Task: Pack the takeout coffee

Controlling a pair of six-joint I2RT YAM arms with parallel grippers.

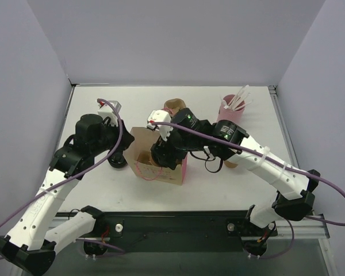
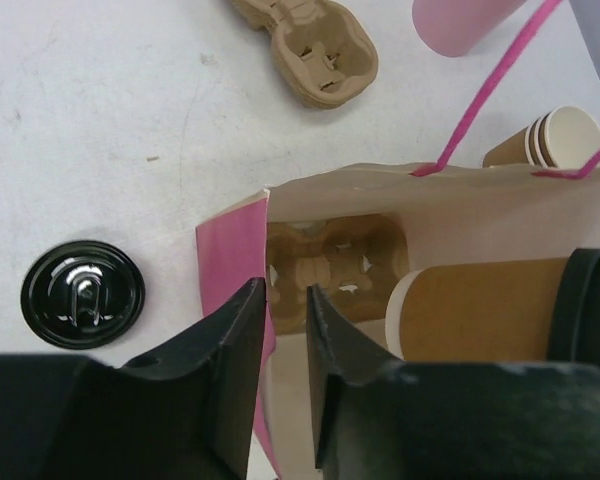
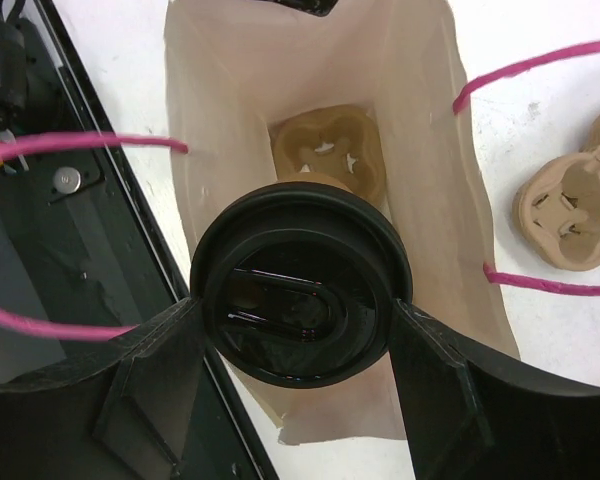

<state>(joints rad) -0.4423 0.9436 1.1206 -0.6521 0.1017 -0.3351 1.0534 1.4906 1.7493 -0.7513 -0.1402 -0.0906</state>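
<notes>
Reaching into paper bag [image 3: 220, 100], right hand [image 3: 295, 345] clamping lidded takeout coffee [image 3: 300, 250], left hand [image 2: 287, 330] slightly spread astride bag wall

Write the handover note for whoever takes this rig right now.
Left gripper: slightly open, astride the paper bag wall, not clamped.
Right gripper: shut on a lidded coffee cup, inside the bag over the pulp tray; seating cannot be told.
Done: tray in the bag, one cup lidded.
Left: seat this cup and release it. Stacked spare cups and a loose black lid are on the table outside the bag.
</notes>
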